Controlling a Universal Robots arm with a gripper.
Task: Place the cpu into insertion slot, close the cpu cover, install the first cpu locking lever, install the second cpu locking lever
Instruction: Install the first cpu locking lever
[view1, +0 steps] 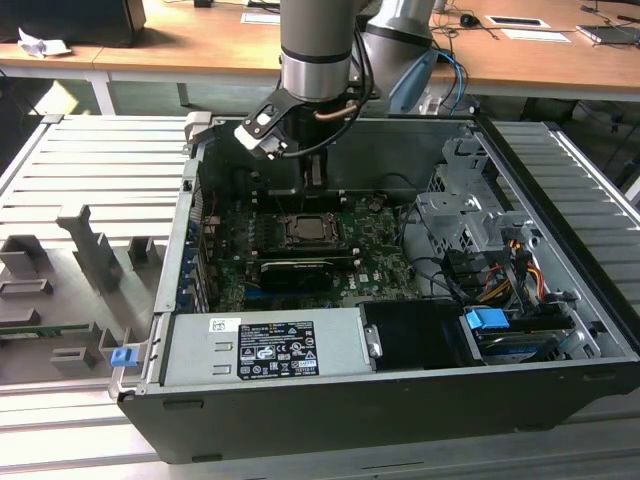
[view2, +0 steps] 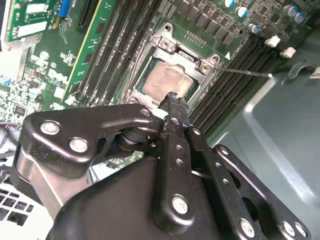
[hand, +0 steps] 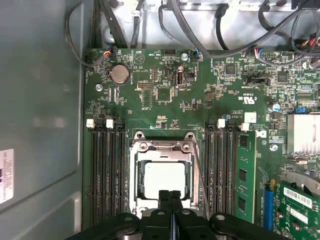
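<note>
Arm reaches down into the open computer case (view1: 590, 330), which lies on its side on the slatted metal counter (view1: 100, 160). The end effector (view1: 315, 172) hangs over the motherboard (hand: 150, 90), just above the insertion slot (view1: 313, 231).

I see the cpu (hand: 162, 180) seated in the slot, its dull silver top showing through the window of the cpu cover (hand: 135, 165). The cover lies flat over the chip, framing it on all sides.

End effector (hand: 170, 196) is clenched: in both wrist views the two black fingertips (view2: 173, 99) meet with nothing between them. The tips sit over the cover's edge nearest the wrist. I cannot tell whether they touch the metal.

A thin wire locking lever (view2: 245, 71) angles out from the socket's corner across the neighbouring memory slots (hand: 107, 170). In the first wrist view it runs alongside the cover (hand: 200, 175). I cannot tell whether it is latched.

A green memory module stands in the slots just beside the socket, toward the power supply (view1: 265, 350).
</note>
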